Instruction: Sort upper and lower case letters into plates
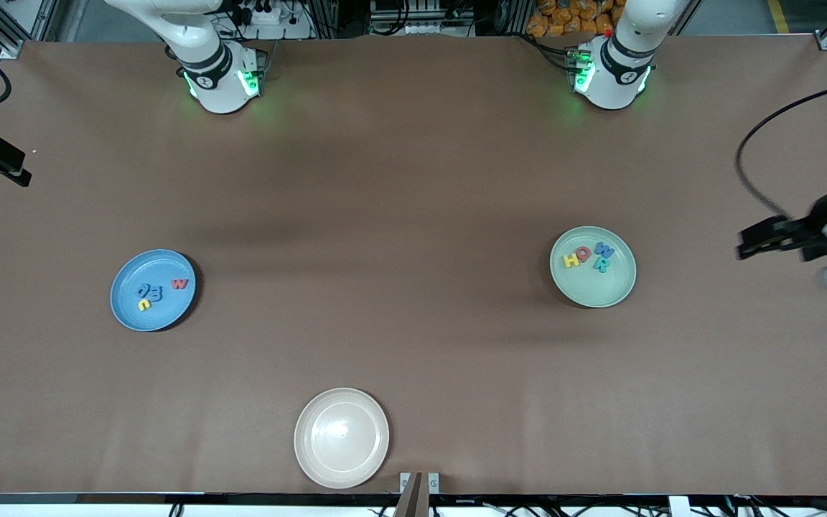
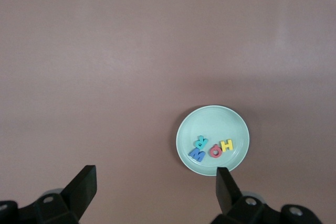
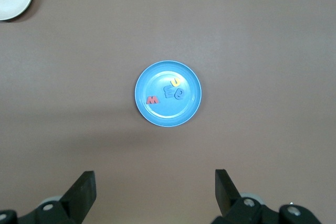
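In the front view the blue plate (image 1: 153, 290), at middle left of the frame, holds four letters (image 1: 158, 292): a red w, two blue ones and a yellow one. The mint plate (image 1: 593, 266), at middle right, holds H, O, W and R (image 1: 586, 256). A cream plate (image 1: 342, 438) sits bare at bottom centre on the tabletop (image 1: 413, 179). The left claw (image 2: 156, 184) and right claw (image 3: 155, 187) hang fully spread and hold nothing.
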Tool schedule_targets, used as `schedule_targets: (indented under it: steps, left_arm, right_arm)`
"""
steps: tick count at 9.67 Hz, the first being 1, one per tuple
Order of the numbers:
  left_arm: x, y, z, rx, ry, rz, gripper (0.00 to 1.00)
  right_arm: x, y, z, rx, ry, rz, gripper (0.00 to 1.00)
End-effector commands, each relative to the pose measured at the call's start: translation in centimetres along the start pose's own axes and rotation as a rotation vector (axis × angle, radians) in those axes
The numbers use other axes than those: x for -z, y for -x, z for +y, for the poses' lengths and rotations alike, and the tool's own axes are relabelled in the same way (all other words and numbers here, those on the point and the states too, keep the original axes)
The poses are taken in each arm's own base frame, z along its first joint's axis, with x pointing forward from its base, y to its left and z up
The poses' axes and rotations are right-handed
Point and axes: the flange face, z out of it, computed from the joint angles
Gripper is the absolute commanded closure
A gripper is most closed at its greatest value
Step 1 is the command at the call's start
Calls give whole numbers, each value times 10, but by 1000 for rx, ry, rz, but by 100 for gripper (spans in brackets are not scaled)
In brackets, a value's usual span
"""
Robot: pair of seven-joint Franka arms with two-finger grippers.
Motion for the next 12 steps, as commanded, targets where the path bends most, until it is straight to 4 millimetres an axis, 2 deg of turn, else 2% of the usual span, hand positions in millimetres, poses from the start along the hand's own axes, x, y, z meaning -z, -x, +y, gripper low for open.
schedule_targets:
  steps: [1, 2, 3, 4, 7, 10, 12]
  left_arm:
    - [22, 9, -1, -2, 21, 12, 0]
    - [27, 14, -9, 8, 43, 2, 0]
    - [42, 23, -3, 9, 12, 9, 0]
    - [42, 25, -3, -4, 0, -3, 0]
    - [41, 25, 18, 13, -58, -57, 0]
    - [44, 32, 13, 69, -56, -113, 0]
    - [35, 40, 4, 103, -32, -199, 0]
  right_arm:
    - [4, 0, -2, -14, -24, 8, 0]
    - [3, 1, -2, -14, -25, 3, 0]
    - [3, 1, 0, -18, -25, 2, 0]
    - [3, 2, 3, -23, -25, -3, 0]
    - [2, 4, 6, -27, -25, -6, 0]
    - [3, 4, 4, -27, -32, -4, 0]
    - [3, 4, 2, -27, -66, -1, 0]
